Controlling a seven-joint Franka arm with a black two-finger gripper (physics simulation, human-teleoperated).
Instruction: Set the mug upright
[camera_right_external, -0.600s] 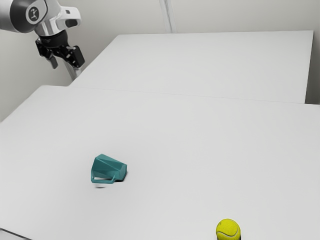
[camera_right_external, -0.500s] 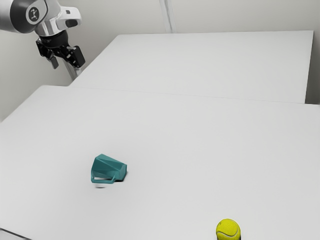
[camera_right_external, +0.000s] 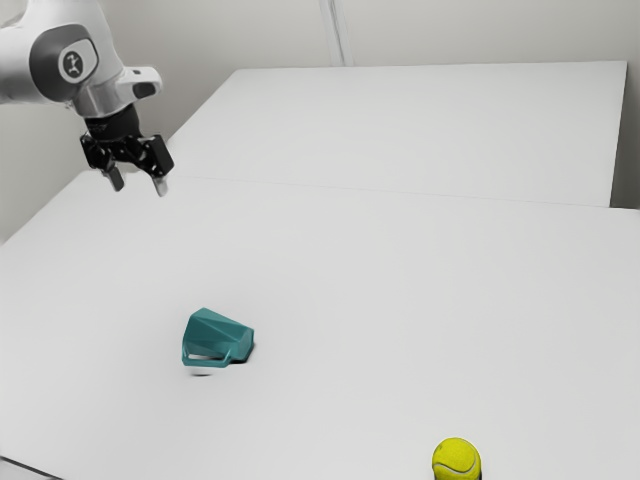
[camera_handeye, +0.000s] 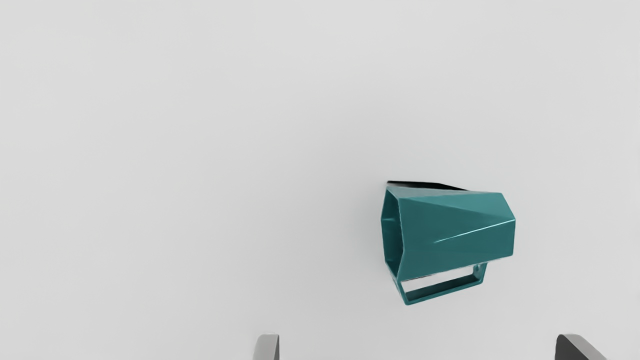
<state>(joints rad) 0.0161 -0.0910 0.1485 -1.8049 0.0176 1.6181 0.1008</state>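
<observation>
The mug (camera_right_external: 215, 335) lies on its side on the white surface (camera_right_external: 350, 280), its handle (camera_handeye: 445, 291) out to one side and its open mouth seen in the wrist view. The fingers (camera_right_external: 138, 186) are apart with nothing between them, above the surface and well away from the mug. The ball (camera_right_external: 457, 459), yellow with a pale curved seam, rests near the exterior view's bottom edge. A dark round badge (camera_right_external: 75, 64) on the arm (camera_right_external: 100, 90) bears a light mark; I make out no words in it.
</observation>
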